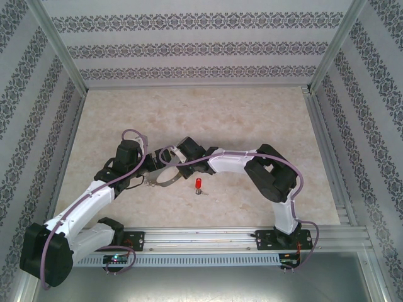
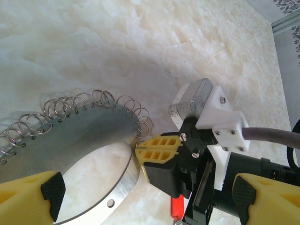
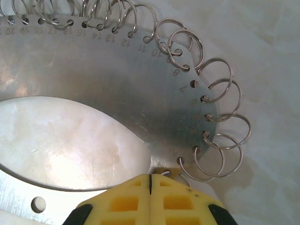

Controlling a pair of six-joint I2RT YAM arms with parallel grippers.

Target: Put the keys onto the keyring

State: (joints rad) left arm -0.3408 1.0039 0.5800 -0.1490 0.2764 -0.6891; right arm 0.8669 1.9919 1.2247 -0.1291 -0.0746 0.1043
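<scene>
The keyring (image 1: 165, 178) is a flat grey metal loop (image 3: 140, 93) lying on the table, its outer edge strung with small silvery wire rings (image 3: 220, 93). My right gripper (image 3: 150, 180) is shut, its yellow fingertips pressed together at the loop's rim with a thin wire ring pinched between them. From the left wrist this right gripper (image 2: 137, 149) meets the keyring (image 2: 84, 136) at its fringe. My left gripper (image 2: 147, 192) stands open, straddling the loop's rim and the right fingers. The red-headed key (image 1: 198, 184) lies on the table just right of the loop; the key (image 2: 176, 208) shows partly behind the right gripper.
Both arms meet over the near middle of the marble-patterned table (image 1: 201, 113). Patterned walls enclose it on three sides, with aluminium posts at the corners. A metal rail (image 1: 208, 238) carrying the arm bases runs along the near edge.
</scene>
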